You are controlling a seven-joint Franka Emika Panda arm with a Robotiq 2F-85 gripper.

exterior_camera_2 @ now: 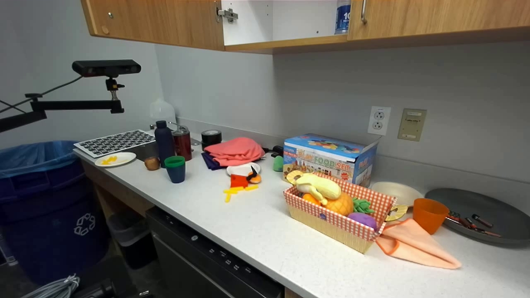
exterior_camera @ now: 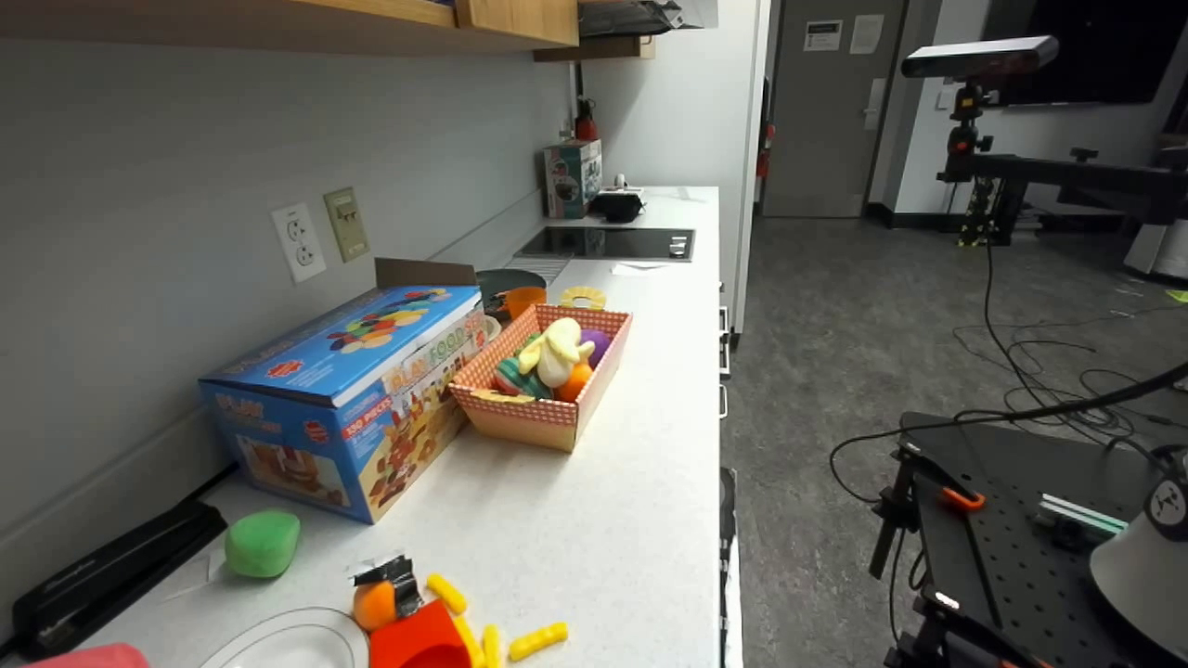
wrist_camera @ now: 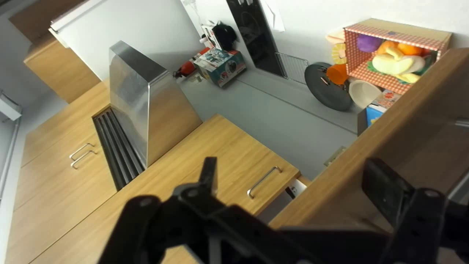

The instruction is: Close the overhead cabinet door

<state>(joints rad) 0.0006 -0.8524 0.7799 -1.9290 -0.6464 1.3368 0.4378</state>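
The overhead cabinet shows in an exterior view with its wooden door swung wide open on its hinge. A blue-labelled container stands inside. The neighbouring door, with a metal handle, is shut; it also shows in the wrist view. In the wrist view a wooden edge, apparently that of the open door, runs diagonally between the fingers of my gripper. The gripper is open with its fingers wide apart. I cannot tell whether either finger touches the door. The gripper is out of view in both exterior views.
A metal range hood juts out beyond the shut door. A camera on an arm stands near the open door. Below, the counter holds a checkered basket of toy food, a play food box and an orange cup.
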